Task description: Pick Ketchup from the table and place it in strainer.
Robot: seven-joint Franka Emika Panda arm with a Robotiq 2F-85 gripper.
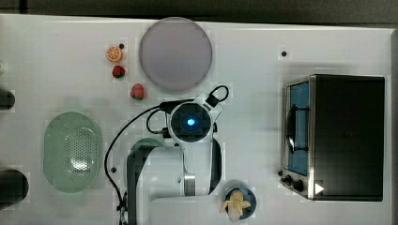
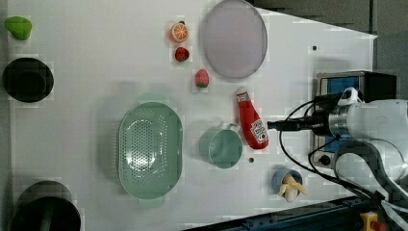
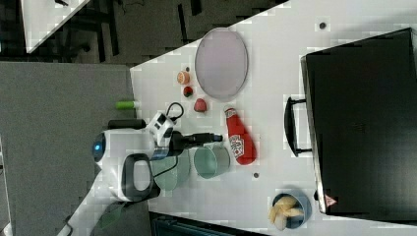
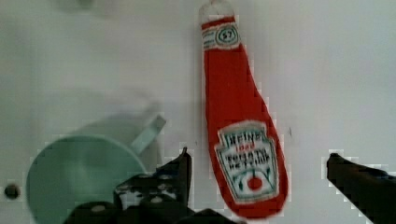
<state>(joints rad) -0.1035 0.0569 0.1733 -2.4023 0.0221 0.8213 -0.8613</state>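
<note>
Now my gripper [image 4: 257,186], fingers spread wide, straddles the lying red plastic Ketchup bottle [image 4: 240,126] at its label end, long axis pointing away.

A: In the top view the arm [image 1: 187,154] hides the ketchup, and most of the cup [image 1: 141,146] too.

B: The wrist view shows the ketchup's [image 4: 243,126] base whole but cuts the cup [image 4: 79,172] at the edge (label print clear enough to read). The claw's [image 4: 259,172] fingers [image 4: 177,175] are cropped as well.
</note>
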